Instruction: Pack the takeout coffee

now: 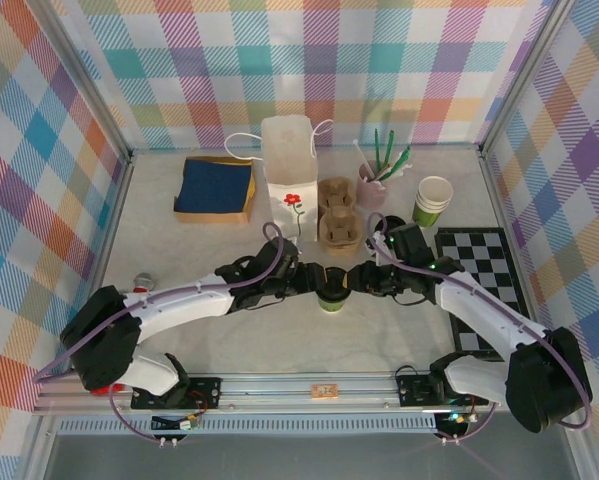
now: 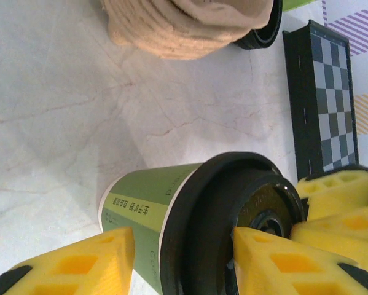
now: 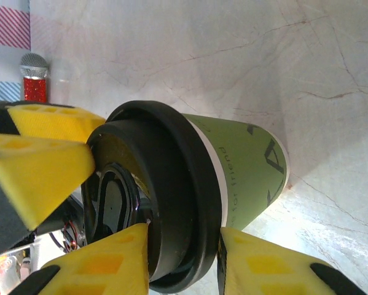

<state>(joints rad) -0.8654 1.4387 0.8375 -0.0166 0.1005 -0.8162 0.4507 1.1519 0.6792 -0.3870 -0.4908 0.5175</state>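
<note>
The takeout coffee [image 1: 331, 296], a small green paper cup with a black lid, stands upright on the marble table between both grippers. My left gripper [image 1: 304, 281] reaches it from the left. In the left wrist view its jaws [image 2: 184, 246] straddle the lid: one yellow finger [image 2: 276, 261] rests on the lid's top, the other [image 2: 85, 264] sits beside the cup wall [image 2: 140, 203] just short of the rim. My right gripper [image 1: 357, 281] comes from the right. Its jaws [image 3: 184, 236] are shut across the lid's rim of the cup [image 3: 245, 172], one finger on top and one under the rim.
Behind the cup stand a white paper bag [image 1: 287, 170] with a red flower, a cardboard cup carrier [image 1: 339, 212], a pink pot of sticks [image 1: 374, 182] and a lidless green cup [image 1: 432, 200]. A chessboard [image 1: 479, 270] lies right, a blue-filled box [image 1: 216, 188] back left, a red-and-silver object [image 1: 142, 283] left.
</note>
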